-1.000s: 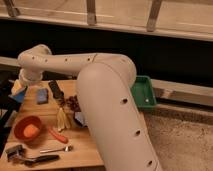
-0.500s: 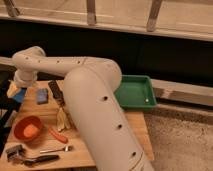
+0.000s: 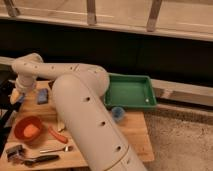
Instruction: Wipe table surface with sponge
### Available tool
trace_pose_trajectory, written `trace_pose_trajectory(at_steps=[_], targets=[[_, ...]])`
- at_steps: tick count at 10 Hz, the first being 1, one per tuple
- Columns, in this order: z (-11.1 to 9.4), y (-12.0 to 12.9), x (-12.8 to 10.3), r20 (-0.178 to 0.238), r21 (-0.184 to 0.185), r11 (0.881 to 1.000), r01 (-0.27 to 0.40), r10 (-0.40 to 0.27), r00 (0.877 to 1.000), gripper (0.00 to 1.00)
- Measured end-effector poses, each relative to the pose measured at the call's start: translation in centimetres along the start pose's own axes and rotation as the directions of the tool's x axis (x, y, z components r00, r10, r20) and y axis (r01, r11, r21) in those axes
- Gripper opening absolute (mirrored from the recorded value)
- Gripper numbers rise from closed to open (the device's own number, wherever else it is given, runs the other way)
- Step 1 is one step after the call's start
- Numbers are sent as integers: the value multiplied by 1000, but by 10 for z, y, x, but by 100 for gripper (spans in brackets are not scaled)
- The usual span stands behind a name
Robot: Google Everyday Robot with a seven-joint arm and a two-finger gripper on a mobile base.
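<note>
Currently the tool sits at the far left of the frame, over the left end of the bench, jaws open. The sponge lies flat on the bench just right of the tool, apart from it, left-middle of the frame. The arm sweeps from bottom centre up and left, hiding the bench's middle. A green tray sits at centre-right, with a small blue cup just below its near rim. An orange bowl is at lower left, a red-orange stick-like item beside it. Metal utensils lie along the bottom-left edge.
</note>
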Motion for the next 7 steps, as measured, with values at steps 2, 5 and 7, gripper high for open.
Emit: trace_pose_trajectory(at_steps=[2,5,7], targets=[[2,-21,4,25,59,997,-51,50,998,80],[-3,-39,0,160,103,986,-131,113,981,80],[-5,-41,-1,194,105,984,-146,124,973,80]])
